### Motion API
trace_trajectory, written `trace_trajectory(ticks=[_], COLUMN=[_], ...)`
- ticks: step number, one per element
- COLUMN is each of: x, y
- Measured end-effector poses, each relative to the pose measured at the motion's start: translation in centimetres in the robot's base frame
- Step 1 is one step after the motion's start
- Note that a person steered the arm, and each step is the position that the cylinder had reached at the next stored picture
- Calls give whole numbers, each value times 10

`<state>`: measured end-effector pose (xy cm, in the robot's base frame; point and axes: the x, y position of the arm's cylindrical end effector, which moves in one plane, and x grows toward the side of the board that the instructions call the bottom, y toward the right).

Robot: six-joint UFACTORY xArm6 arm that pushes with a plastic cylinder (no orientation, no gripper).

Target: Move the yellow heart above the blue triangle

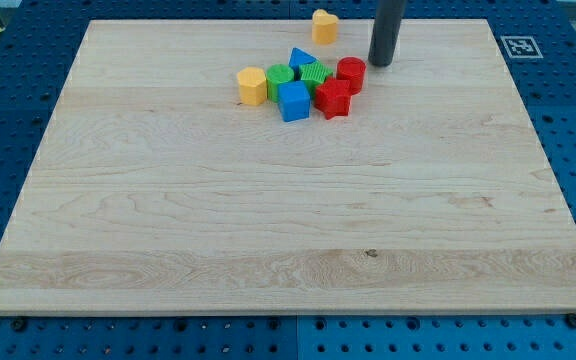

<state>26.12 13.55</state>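
Observation:
The yellow heart (324,25) lies near the board's top edge, apart from the other blocks. The blue triangle (302,58) sits just below and slightly left of it, at the top of a tight cluster. My tip (381,62) rests on the board to the right of both, roughly level with the triangle and just up-right of the red cylinder (351,73). It touches no block.
The cluster also holds two green blocks (280,80) (314,75), a blue cube (294,101), a red star (334,99) and a yellow hexagon (252,85) at its left. A black-and-white marker (520,46) sits at the board's top right corner.

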Motion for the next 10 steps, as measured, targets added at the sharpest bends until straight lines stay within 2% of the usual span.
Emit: trace_trajectory(ticks=[1, 2, 3, 7, 10], x=[-32, -70, -70, -60, -60], y=[13, -9, -55, -70, -137])
